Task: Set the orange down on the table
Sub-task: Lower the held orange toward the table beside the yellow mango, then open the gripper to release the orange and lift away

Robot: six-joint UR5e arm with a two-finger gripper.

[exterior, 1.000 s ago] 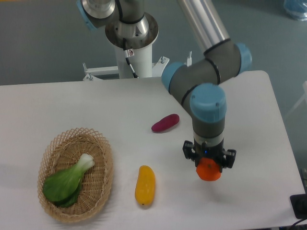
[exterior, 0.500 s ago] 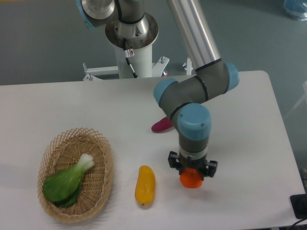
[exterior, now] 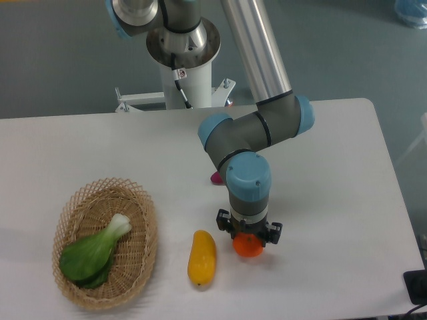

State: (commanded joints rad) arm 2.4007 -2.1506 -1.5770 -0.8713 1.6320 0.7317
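Note:
The orange [exterior: 247, 247] is a small round bright-orange fruit held in my gripper [exterior: 247, 237], low over the white table [exterior: 347, 200] near its front edge. The gripper points straight down and is shut on the orange; only the fruit's lower half shows below the fingers. I cannot tell whether the orange touches the tabletop. The arm's wrist [exterior: 249, 183] stands directly above it.
A yellow-orange mango-like fruit [exterior: 201, 257] lies just left of the orange. A purple sweet potato [exterior: 216, 177] is mostly hidden behind the arm. A wicker basket [exterior: 137, 250] with a green bok choy [exterior: 93, 253] stands at the front left.
The gripper has carried the orange leftward across the table, from the right side toward the yellow fruit, and slightly lower. The arm now hides most of the sweet potato.

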